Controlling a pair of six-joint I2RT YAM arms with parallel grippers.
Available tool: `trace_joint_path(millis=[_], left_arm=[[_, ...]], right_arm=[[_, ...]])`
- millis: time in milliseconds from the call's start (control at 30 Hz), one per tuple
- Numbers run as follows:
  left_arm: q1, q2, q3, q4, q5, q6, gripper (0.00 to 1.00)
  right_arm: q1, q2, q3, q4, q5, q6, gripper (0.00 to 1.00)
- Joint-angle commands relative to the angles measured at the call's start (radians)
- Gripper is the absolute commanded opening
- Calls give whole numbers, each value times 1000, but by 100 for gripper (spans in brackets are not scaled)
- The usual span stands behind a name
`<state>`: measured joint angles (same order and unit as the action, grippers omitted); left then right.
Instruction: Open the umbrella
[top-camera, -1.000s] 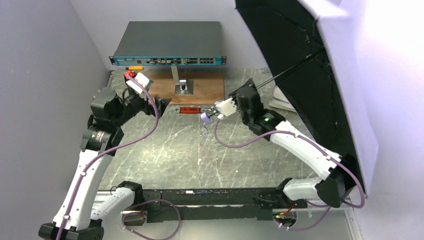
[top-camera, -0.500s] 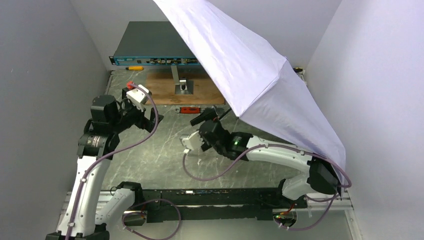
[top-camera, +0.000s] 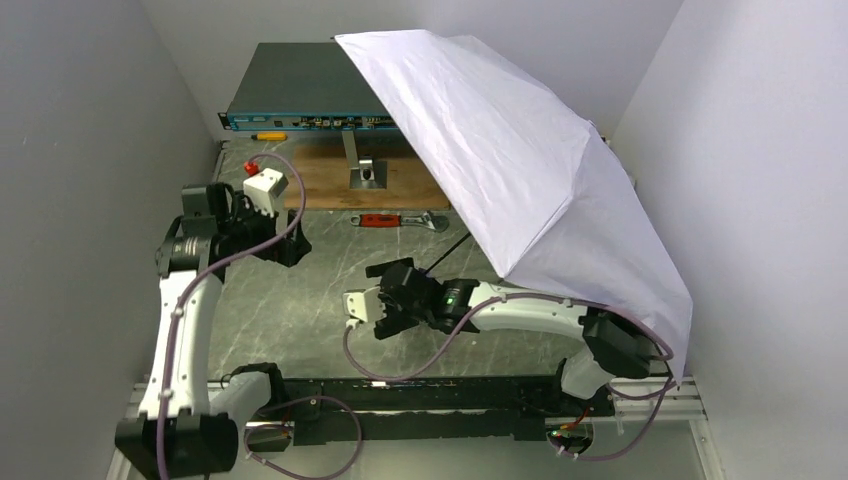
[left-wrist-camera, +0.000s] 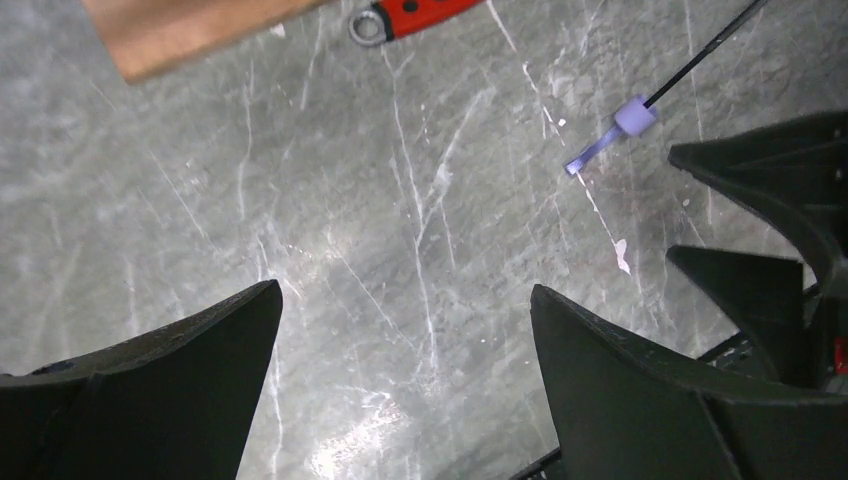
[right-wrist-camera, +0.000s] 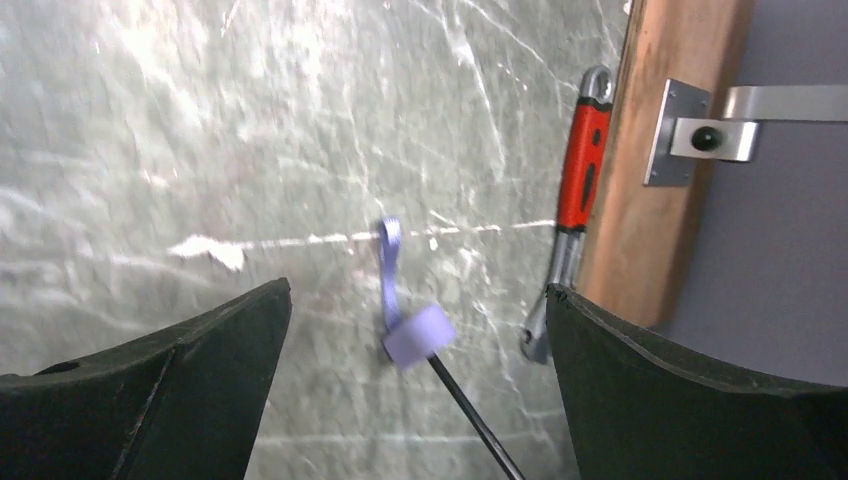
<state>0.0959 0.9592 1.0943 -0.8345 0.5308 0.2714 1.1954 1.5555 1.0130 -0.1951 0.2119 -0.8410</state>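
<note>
The umbrella (top-camera: 520, 160) stands open, its pale lilac-white canopy tilted over the right half of the table, rim down near the right arm's base. Its thin black shaft (top-camera: 448, 250) runs down-left toward my right gripper (top-camera: 383, 300). In the right wrist view the lilac knob handle (right-wrist-camera: 418, 335) with its strap lies on the table between the wide-apart fingers of the right gripper (right-wrist-camera: 418, 288), and neither finger touches it. The left gripper (top-camera: 297, 235) is open over bare table at the left. In the left wrist view the handle (left-wrist-camera: 635, 115) lies far from the left gripper (left-wrist-camera: 405, 300).
A red-handled wrench (top-camera: 395, 221) lies in front of a wooden board (top-camera: 325, 180) carrying a metal bracket (top-camera: 368, 172). A dark network switch (top-camera: 300, 90) sits at the back. Grey walls close in on both sides; the canopy hides the back right of the table.
The right gripper brought the handle down toward the near edge, then opened and let go of it. The open canopy swung from the right wall down over the table. The left arm pulled back left.
</note>
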Motion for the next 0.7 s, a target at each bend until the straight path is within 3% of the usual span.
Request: trace_joint_path(millis=[0, 200, 400, 667], left_arm=[[26, 85, 70, -50, 14, -83, 100], [27, 56, -14, 39, -73, -144, 100], [26, 54, -129, 78, -190, -89, 100], [27, 35, -167, 116, -261, -60, 100]], right_arm=[[-3, 66, 23, 172, -52, 242, 100], [-12, 106, -36, 305, -19, 260, 100], [-45, 50, -124, 374, -1, 312, 100], [-82, 2, -121, 343, -55, 356, 100]])
